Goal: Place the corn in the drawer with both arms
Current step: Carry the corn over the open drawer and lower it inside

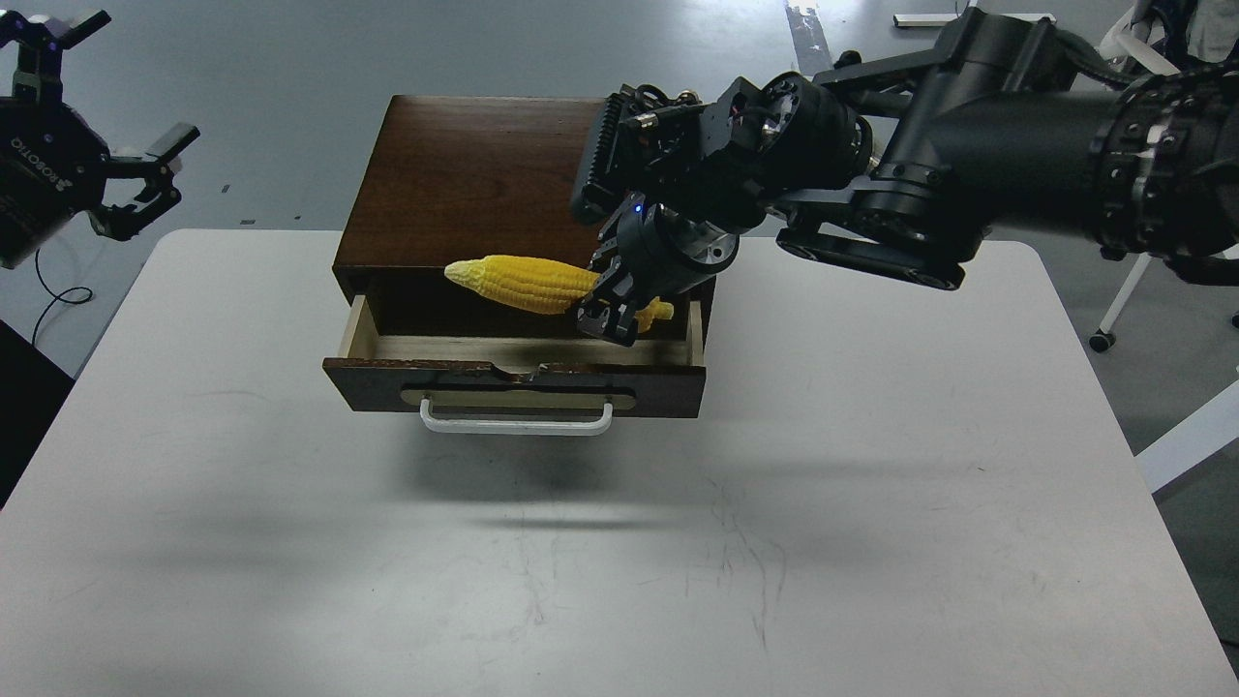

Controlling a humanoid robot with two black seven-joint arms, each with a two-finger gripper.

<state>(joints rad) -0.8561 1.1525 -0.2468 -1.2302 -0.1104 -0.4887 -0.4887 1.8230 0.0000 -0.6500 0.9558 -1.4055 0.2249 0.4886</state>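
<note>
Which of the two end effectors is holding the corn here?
The right end effector, above the open drawer, is shut on the corn near its stub end. The left end effector hangs open and empty, off the table's far-left corner.

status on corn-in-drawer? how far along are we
Done: the drawer is pulled open, pale wood inside showing. In hand: the right gripper holds the corn near its stub end, lying sideways above the open drawer. Left: lower and release the corn, then close the drawer. The left gripper is open, off the table's far left, holding nothing.
</note>
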